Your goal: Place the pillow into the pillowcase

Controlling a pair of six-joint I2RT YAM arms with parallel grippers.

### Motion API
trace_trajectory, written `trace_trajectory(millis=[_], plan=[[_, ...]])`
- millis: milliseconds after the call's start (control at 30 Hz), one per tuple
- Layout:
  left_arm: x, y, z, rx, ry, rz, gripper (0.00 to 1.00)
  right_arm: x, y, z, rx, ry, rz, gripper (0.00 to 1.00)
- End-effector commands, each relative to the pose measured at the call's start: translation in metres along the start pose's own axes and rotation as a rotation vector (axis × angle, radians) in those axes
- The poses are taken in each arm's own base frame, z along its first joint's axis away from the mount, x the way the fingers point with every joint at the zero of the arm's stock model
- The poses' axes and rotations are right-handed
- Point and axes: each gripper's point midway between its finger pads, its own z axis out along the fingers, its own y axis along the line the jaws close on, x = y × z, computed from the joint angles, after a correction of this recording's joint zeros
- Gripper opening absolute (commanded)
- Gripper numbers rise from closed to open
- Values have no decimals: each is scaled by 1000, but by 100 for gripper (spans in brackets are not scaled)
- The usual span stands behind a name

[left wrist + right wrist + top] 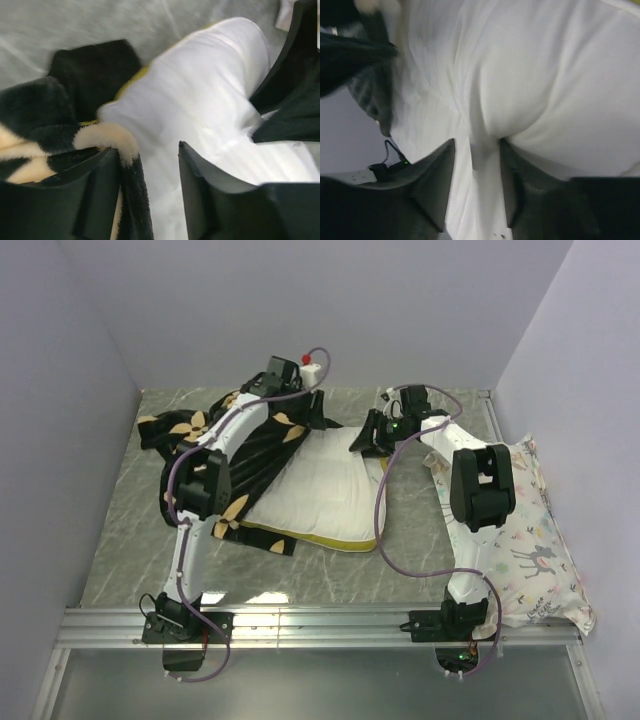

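Observation:
The white pillow (320, 495) lies mid-table, its yellow band along the near edge, its left side tucked under the black flowered pillowcase (205, 440). My left gripper (320, 422) is at the pillow's far left corner. In the left wrist view it (149, 155) stands open, the pillowcase edge (127, 150) draped over its left finger and the pillow (200, 95) beyond. My right gripper (362, 443) is at the pillow's far right corner. In the right wrist view it (477, 145) is half open around a fold of the pillow (520, 75).
A deer-print pillow (540, 540) lies along the right wall beside the right arm. Grey walls close the table at the back and both sides. A metal rail (320, 620) runs along the near edge.

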Motion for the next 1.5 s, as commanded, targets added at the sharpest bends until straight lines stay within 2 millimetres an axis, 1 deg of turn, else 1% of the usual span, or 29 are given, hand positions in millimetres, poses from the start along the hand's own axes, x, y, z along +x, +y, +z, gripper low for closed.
trace_trajectory(millis=[0, 33, 67, 100, 133, 167, 200, 233, 267, 300, 333, 367, 400, 433, 467, 500, 533, 567, 633, 667, 867, 1000, 1167, 1267, 1300, 1367, 1400, 1433, 1467], plan=[[-55, -6, -71, -31, -144, 76, 55, -13, 23, -7, -11, -54, -105, 66], [-53, 7, -91, -67, -151, 129, 60, -15, 26, -16, 7, -68, -128, 73], [-24, 14, -96, -72, -94, 106, 62, -13, 26, -22, 28, -68, -147, 78], [-35, 2, -137, -93, -151, 148, 66, -5, 24, -29, 57, -48, -188, 92], [-25, 15, -158, -128, -153, 153, 70, -3, 29, -42, 87, -70, -229, 93], [4, 22, -164, -137, -109, 120, 72, -1, 30, -50, 105, -79, -264, 93], [5, 10, -193, -131, -135, 128, 72, 3, 31, -57, 132, -85, -341, 94], [15, 24, -212, -155, -139, 104, 73, 3, 45, -71, 175, -131, -431, 94], [32, 28, -219, -157, -120, 65, 74, 10, 45, -74, 218, -129, -499, 95], [35, 19, -235, -125, -140, 32, 74, 14, 50, -75, 260, -131, -654, 95], [40, 33, -251, -144, -161, -22, 75, 36, 71, -73, 267, -125, -781, 96], [49, 38, -259, -145, -164, -72, 75, 41, 73, -72, 329, -138, -870, 96], [50, 37, -269, -137, -183, -101, 76, 45, 84, -69, 325, -157, -992, 97], [54, 44, -282, -135, -204, -153, 77, 61, 87, -67, 319, -146, -1048, 98], [57, 46, -287, -136, -212, -178, 77, 85, 103, -53, 278, -112, -1135, 98], [58, 51, -299, -160, -233, -194, 77, 91, 108, -47, 276, -107, -1216, 100], [59, 52, -304, -166, -243, -201, 77, 107, 109, -38, 269, -75, -1269, 100], [63, 54, -307, -178, -247, -207, 78, 127, 121, -27, 240, -54, -1338, 100], [65, 56, -322, -210, -273, -212, 78, 136, 127, -13, 258, -63, -1438, 100], [68, 56, -324, -208, -275, -218, 78, 148, 138, -3, 238, -63, -1489, 100], [81, 56, -338, -263, -269, -196, 79, 170, 135, 40, 277, 18, -1509, 100], [87, 55, -340, -277, -259, -171, 79, 184, 123, 62, 297, 71, -1527, 100], [95, 55, -336, -263, -243, -164, 80, 201, 89, 81, 310, 155, -1571, 100], [99, 48, -335, -239, -230, -102, 81, 197, 69, 95, 384, 175, -1604, 99], [100, 45, -339, -247, -227, -31, 81, 197, 59, 101, 401, 201, -1596, 95], [117, 42, -337, -255, -190, 26, 80, 187, 70, 105, 388, 186, -1557, 78], [122, 37, -341, -264, -169, 151, 80, 188, 66, 104, 354, 229, -1485, 59], [131, 34, -340, -256, -144, 207, 79, 178, 86, 106, 305, 203, -1450, 46], [155, 21, -335, -207, -74, 211, 79, 179, 94, 105, 253, 215, -1393, 17]])
